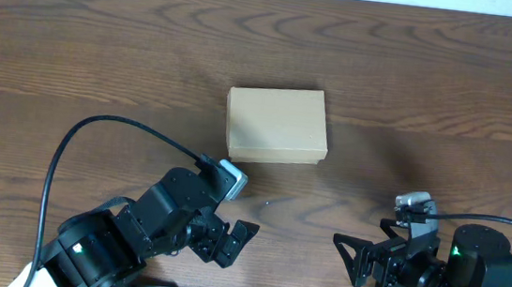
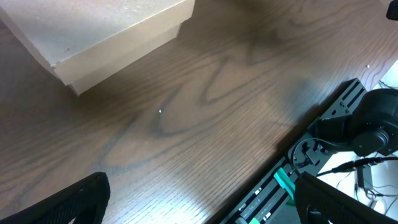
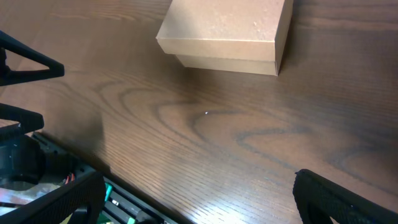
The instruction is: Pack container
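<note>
So both arms are sitting raised at the near edge of the counter [image 1: 77, 42], and the container [image 1: 277, 125] is lying out ahead of them, roughly between the 2, a bit closer to the left hand [image 1: 228, 240] than the right hand [image 1: 358, 257]. Lid is looking closed, flap down flat. Nothing to pack is showing anywhere, so I can't tell if the packing is done or hasn't begun

Both hands are spread wide and holding nothing, fingers apart in each wrist view with only bare wood and part of the rail between them.

If the lid needs opening, my guess is 1 hand should be pinning the box body while the other is lifting the flap along its near long edge, coming in low and square so the light cardboard isn't skating away.

Room-wise it's looking easy: open wood all around the box, far counter edge well beyond it, only the rail [image 2: 298, 174] crowding things right behind the hands
</note>
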